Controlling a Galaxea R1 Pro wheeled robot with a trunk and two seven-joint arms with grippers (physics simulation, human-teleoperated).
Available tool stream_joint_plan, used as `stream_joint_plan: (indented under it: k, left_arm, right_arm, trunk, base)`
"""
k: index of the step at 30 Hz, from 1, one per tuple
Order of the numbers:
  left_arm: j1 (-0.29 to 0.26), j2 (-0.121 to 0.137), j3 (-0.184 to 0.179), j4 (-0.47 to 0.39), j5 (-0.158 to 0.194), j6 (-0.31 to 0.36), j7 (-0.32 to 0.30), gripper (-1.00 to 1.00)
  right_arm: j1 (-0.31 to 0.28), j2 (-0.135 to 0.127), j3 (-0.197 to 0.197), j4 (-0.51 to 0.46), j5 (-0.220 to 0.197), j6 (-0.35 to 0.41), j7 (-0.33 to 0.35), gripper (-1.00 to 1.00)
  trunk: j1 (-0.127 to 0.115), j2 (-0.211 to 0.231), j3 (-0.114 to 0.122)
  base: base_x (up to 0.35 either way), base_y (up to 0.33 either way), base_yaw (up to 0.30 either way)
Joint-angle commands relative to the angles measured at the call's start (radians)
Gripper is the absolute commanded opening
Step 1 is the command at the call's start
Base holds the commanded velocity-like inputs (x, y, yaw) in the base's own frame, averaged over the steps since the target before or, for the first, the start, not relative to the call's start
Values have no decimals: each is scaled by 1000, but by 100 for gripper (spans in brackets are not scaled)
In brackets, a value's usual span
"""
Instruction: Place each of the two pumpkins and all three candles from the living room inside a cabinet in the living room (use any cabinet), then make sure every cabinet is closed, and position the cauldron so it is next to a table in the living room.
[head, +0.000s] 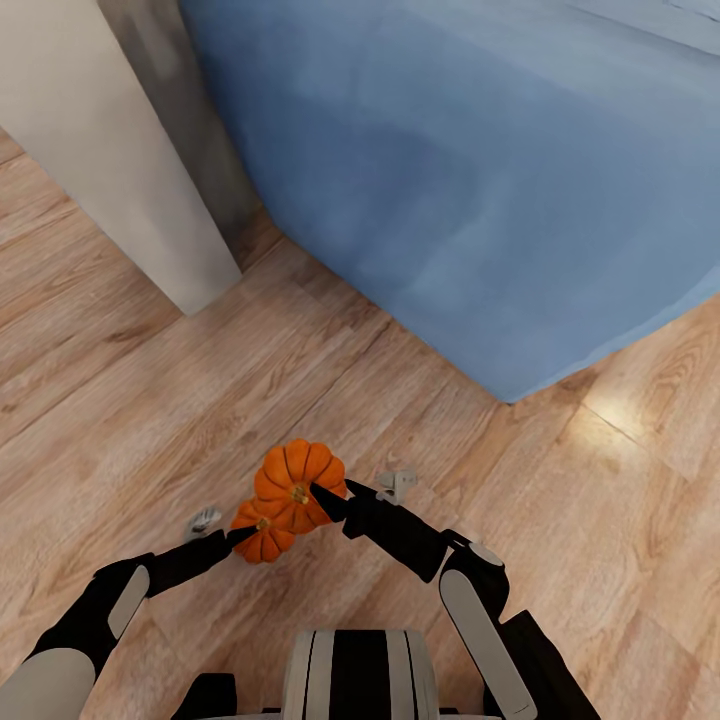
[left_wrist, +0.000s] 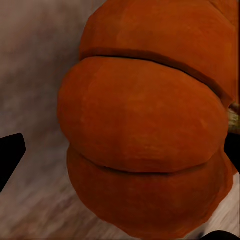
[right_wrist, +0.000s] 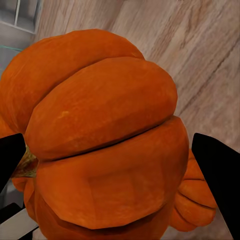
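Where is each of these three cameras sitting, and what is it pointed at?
Head view: on the head, looking down at wooden floor, blue sofa, both arms, each gripper holding a pumpkin.
Left wrist view: by the left gripper, looking at its pumpkin; dark fingers at the edges.
Right wrist view: by the right gripper, looking at its pumpkin.
Shared: both pumpkins.

A: What sits nearest the camera?
B: A ribbed orange pumpkin (right_wrist: 107, 145); the right gripper (right_wrist: 112, 165) has one dark fingertip (right_wrist: 217, 172) on either side of it.
A: And around that pumpkin?
B: A second orange pumpkin (right_wrist: 195, 192) peeks from behind it; a pale wooden floor (right_wrist: 200, 60) lies beyond both.
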Motion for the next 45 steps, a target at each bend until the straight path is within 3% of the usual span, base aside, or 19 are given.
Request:
stream_joint_plan:
  k: [1, 4, 5, 29, 45]
  left_arm:
    - [0, -1, 4, 1, -19, -7, 5, 100]
    - [0, -1, 4, 2, -19, -7, 6, 100]
    - [0, -1, 4, 2, -19, -7, 6, -100]
    - [0, 0, 5, 2, -19, -7, 4, -100]
    - [0, 1, 5, 3, -19, -7, 6, -100]
  right_arm:
    - [0, 0, -1, -1, -7, 6, 1, -100]
    - [0, 0, -1, -1, -7, 6, 1, -100]
    - [0, 0, -1, -1, -7, 6, 1, -100]
    - [0, -1, -2, -1, -7, 6, 1, -100]
    - [0, 0, -2, -1, -7, 6, 1, -100]
  trunk:
    - [0, 0, -1]
    - [0, 0, -1]
    - [0, 0, -1]
    - [0, 0, -1]
    - [-5, 3, 46]
  base:
    - [13, -3, 0]
    - [6, -1, 0]
    - [2, 0, 0]
    - [0, 0, 0]
    - [0, 0, 0]
